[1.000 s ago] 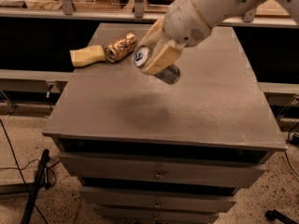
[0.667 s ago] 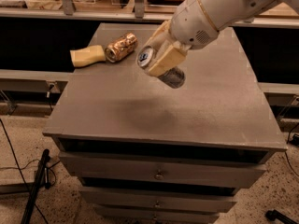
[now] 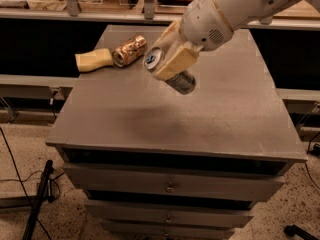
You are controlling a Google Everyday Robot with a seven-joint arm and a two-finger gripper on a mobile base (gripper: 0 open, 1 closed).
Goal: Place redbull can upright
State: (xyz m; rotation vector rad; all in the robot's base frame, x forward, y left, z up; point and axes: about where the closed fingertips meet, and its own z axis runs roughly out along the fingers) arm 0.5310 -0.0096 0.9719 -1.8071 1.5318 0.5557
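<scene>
Camera view: over the cabinet top [image 3: 150,121], the gripper [image 3: 169,67] clamps the redbull can [image 3: 182,81] tilted toward ten o'clock; swing it to twelve before lowering.

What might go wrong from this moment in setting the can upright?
The gripper, above the table, holds the redbull can nearly on its side; released so, it would likely roll. Its silver top faces the copper can lying nearby, so a swing that way might knock it.

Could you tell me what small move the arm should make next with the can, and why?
Probably rotate the wrist to bring the redbull can upright: the gripper holds it tilted nearly sideways, silver top facing left, in the air above the table.
</scene>
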